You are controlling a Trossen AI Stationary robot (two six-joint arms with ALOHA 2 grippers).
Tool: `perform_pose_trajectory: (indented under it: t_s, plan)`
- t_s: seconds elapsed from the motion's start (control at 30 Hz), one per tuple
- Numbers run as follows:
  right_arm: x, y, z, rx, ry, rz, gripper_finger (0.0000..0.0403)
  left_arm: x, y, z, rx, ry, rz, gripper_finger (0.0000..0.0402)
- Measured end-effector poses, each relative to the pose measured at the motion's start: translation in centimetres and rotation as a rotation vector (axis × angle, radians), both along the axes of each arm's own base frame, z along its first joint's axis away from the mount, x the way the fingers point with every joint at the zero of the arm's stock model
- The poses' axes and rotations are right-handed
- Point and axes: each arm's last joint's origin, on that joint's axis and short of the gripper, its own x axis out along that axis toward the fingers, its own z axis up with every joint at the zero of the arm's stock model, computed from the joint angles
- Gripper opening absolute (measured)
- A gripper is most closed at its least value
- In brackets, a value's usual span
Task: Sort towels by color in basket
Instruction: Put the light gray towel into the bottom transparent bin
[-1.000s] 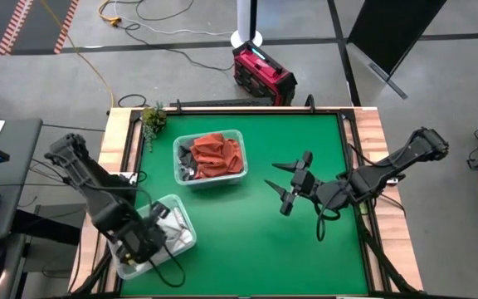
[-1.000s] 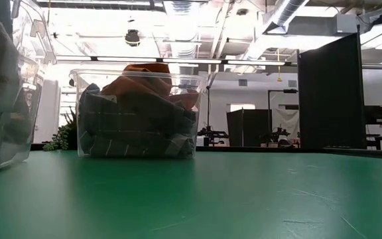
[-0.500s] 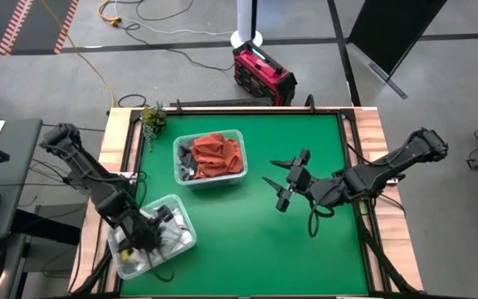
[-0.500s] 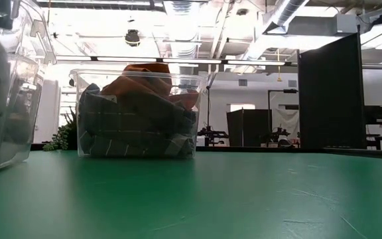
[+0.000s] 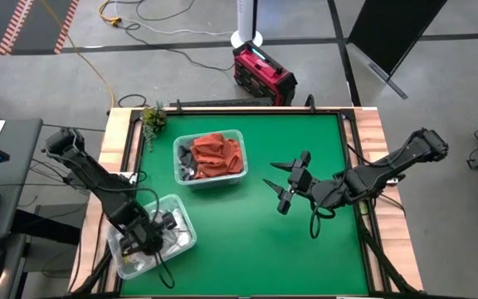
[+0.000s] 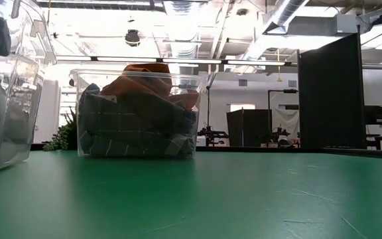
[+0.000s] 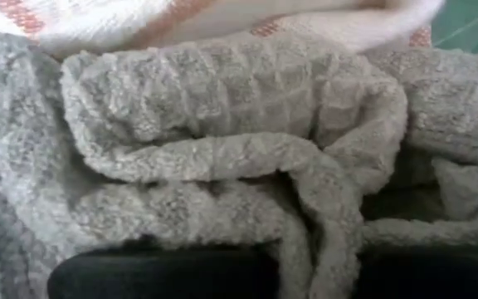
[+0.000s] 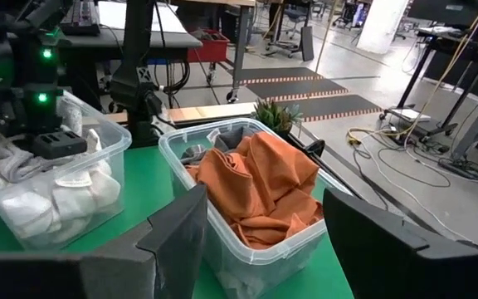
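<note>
My left gripper [image 5: 149, 232] reaches down into the clear near-left bin [image 5: 177, 208], which holds pale towels. Its wrist view is filled by a light grey towel [image 7: 222, 166], with a white towel with red grid lines [image 7: 139, 21] behind it. My right gripper [image 5: 276, 187] hangs open above the green table right of centre, pointing toward the far bin [image 8: 222, 241]. That bin [image 5: 210, 158] holds rust orange towels [image 8: 260, 187] on top and dark grey and plaid ones [image 6: 134, 126] below. My left gripper has a fold of the light grey towel [image 7: 330, 241] between its two dark fingers [image 7: 164, 278], coming at it from above. The towel lies bunched in the near-left bin on the other pale towels, slack.
A small plant [image 5: 153, 116] stands at the table's far left corner. Bare green table [image 5: 247, 249] spreads between the bins and the right arm. A red case [image 5: 262, 73] and cables lie on the floor beyond the far edge.
My left arm has shifted over the near-left bin, its gripper moving a little toward the table's right inside it. My right gripper has drifted slightly toward the table's left and stayed open.
</note>
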Motion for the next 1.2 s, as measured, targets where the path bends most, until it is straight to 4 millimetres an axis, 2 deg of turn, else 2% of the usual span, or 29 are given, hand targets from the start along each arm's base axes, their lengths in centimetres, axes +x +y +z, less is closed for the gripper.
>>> perform_pose_trajectory:
  t_s: [0.27, 0.43, 0.7, 0.8, 1.0, 1.1, 1.2]
  plan:
    - [-0.1, 0.3, -0.2, 0.015, 0.01, 0.025, 0.027, 0.8, -0.7, -2.0, 0.056, 0.076, -0.056, 0.0005]
    - [-0.1, 0.3, -0.2, 0.016, 0.01, 0.025, 0.027, 1.2, -0.6, -2.3, 0.064, 0.07, -0.014, 0.0013]
    - [-0.1, 0.3, -0.2, 0.016, 0.01, 0.024, 0.027, 1.4, -0.1, -1.2, -0.014, 0.029, 0.219, 0.0096]
    - [-0.1, 0.3, -0.2, 0.018, 0.009, 0.024, 0.027, 1.1, 0.0, 0.0, -0.056, 0.049, 0.307, 0.0126]
    - [-0.1, 0.3, -0.2, 0.022, 0.007, 0.023, 0.027, 1.0, 0.3, 4.3, -0.137, -0.017, 0.393, 0.0158]
    - [-0.1, 0.3, -0.2, 0.024, 0.005, 0.023, 0.027, 0.9, 0.5, 6.2, -0.122, -0.029, 0.45, 0.017]
    - [-0.1, 0.3, -0.2, 0.024, 0.005, 0.023, 0.027, 0.8, 0.7, 7.3, -0.091, -0.015, 0.491, 0.0187]
